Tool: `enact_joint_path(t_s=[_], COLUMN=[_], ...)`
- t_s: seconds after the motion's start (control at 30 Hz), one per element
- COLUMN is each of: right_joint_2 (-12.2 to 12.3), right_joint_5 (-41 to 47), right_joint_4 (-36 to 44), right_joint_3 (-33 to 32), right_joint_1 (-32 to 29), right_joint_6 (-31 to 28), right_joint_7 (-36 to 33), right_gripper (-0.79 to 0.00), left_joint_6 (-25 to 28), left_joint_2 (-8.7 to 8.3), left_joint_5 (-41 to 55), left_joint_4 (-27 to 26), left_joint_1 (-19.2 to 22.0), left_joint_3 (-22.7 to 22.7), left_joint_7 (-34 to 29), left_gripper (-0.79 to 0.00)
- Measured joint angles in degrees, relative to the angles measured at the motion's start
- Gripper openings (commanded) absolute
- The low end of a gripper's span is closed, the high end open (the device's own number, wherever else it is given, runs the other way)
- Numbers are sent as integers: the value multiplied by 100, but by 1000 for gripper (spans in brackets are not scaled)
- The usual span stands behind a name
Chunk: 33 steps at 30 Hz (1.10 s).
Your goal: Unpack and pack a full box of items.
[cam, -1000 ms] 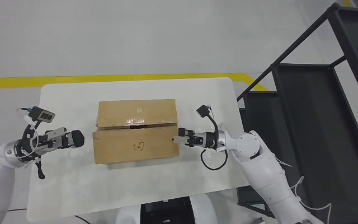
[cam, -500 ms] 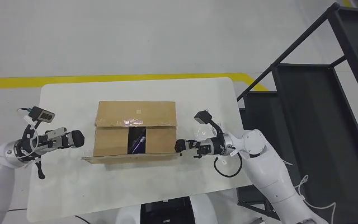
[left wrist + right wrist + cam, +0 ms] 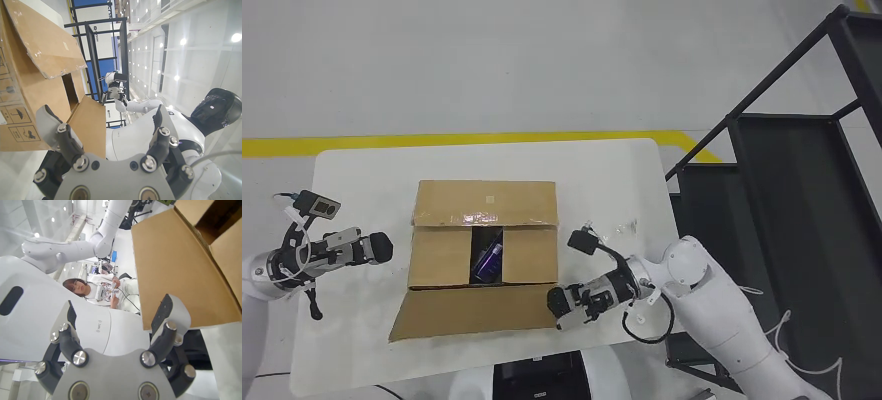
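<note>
A brown cardboard box (image 3: 457, 262) stands mid-table. Its front flap (image 3: 477, 310) lies folded out flat toward the table's near edge, while the rear flap (image 3: 485, 203) still covers the back half. Between two inner side flaps a gap shows a purple item (image 3: 489, 257) inside. My right gripper (image 3: 558, 303) is open at the front flap's right corner; in the right wrist view that gripper (image 3: 119, 311) has the flap (image 3: 179, 275) just beside one finger (image 3: 166, 308). My left gripper (image 3: 385, 247) hangs open a short way off the box's left side, and the left wrist view looks past this gripper (image 3: 103, 117) at the box (image 3: 17, 75).
The white table (image 3: 362, 180) has free room left and right of the box. Small clear scraps (image 3: 627, 228) lie right of the box. A black metal rack (image 3: 782, 180) stands past the table's right edge, and a yellow floor line (image 3: 442, 145) runs behind.
The right gripper swung the front flap from lying shut over the top, up and out, down toward the near edge. The box's inside now shows. The left arm has stayed still.
</note>
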<state>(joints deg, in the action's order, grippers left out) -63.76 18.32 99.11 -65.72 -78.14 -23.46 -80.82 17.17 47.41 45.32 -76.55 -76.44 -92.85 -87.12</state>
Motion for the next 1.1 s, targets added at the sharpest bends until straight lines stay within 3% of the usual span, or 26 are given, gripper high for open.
enact_joint_path(t_s=[0.5, 1.1], right_joint_2=[-44, 113], right_joint_5=[-1677, -1164], right_joint_4=[-446, 136], right_joint_3=[696, 571], right_joint_1=[192, -125], right_joint_6=[174, 51], right_joint_7=[1311, 1168], right_gripper=[0, 0], left_joint_6=[0, -12], left_joint_2=[0, 7], left_joint_5=[0, -36], left_joint_4=[0, -75], left_joint_1=[0, -23], left_joint_3=[0, 26], left_joint_7=[0, 88], left_gripper=[0, 0])
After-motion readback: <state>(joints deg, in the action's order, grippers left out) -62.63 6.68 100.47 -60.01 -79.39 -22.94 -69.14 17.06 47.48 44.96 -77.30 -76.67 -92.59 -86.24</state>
